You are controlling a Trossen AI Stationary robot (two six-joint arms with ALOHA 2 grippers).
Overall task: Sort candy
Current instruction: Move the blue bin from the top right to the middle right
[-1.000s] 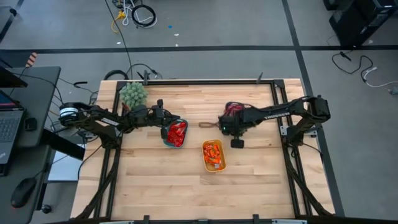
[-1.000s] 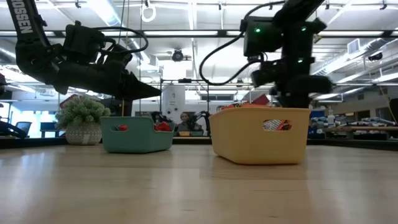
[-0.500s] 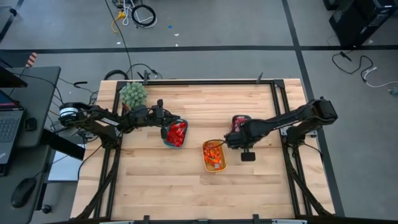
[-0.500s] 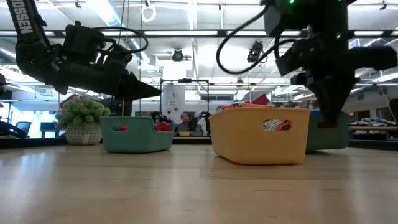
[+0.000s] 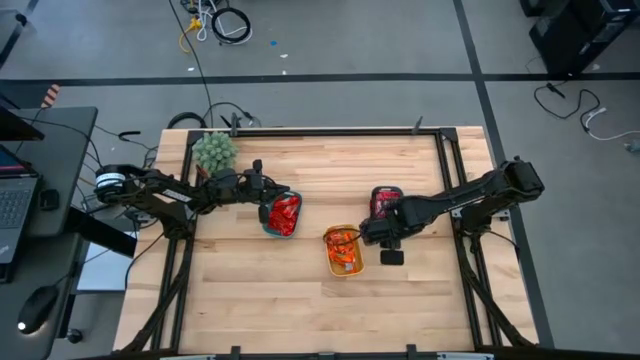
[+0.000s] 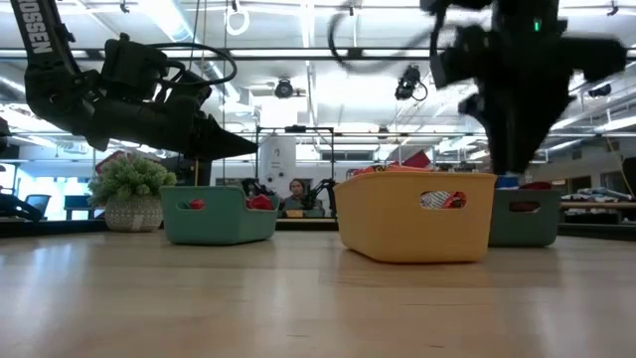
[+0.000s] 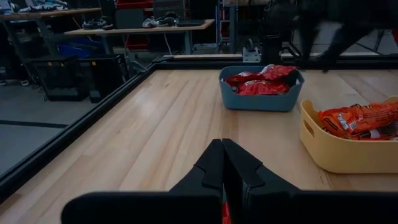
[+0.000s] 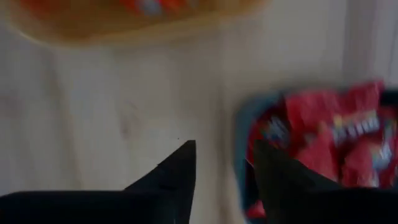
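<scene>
Red candy fills a teal tray [image 5: 282, 213] and a blue tray [image 5: 385, 200]. Orange candy lies in the yellow tray [image 5: 343, 250]. My right gripper [image 8: 224, 158] points down and stands open with nothing between its fingers. It hangs above the table between the yellow tray's far right corner and the blue tray's near end [image 8: 245, 124]. My left gripper [image 7: 222, 155] is shut and holds nothing. It points level over the teal tray's far end [image 6: 219, 217], clear above the rim.
A fuzzy green plant [image 5: 214, 150] stands at the far left corner behind my left arm. Bare wood stretches along the near half of the table [image 5: 300, 310]. A black frame rail [image 5: 330, 130] borders the table.
My right gripper has left its place over the blue tray and gone toward the table's near edge, rising a little. It now hangs beside the yellow tray, and the blue tray shows uncovered. My left arm has kept still.
</scene>
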